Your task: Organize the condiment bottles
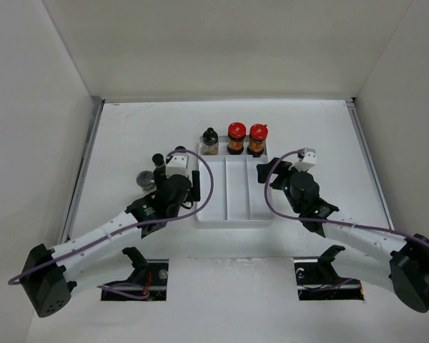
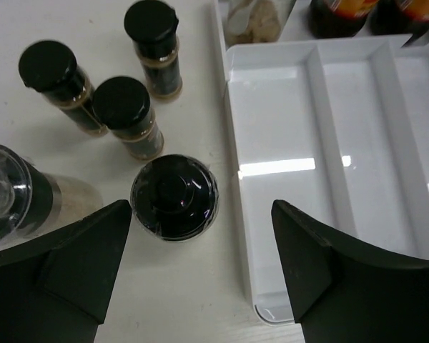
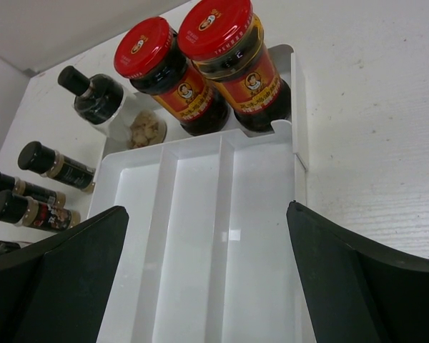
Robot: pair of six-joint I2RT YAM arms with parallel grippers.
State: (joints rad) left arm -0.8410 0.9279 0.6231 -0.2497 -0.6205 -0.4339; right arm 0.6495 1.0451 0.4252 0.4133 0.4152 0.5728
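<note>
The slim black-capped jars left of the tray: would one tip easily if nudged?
Probably. Each slim black-capped jar stands upright, tall for its narrow base, so a push near the cap would likely topple it. They stand close together, so one might knock a neighbour. Being round, a fallen one would probably roll on the table.

Bright, even overhead light; soft shadows; glare streaks on tray (image 2: 272, 168); close foreground slightly blurred.
</note>
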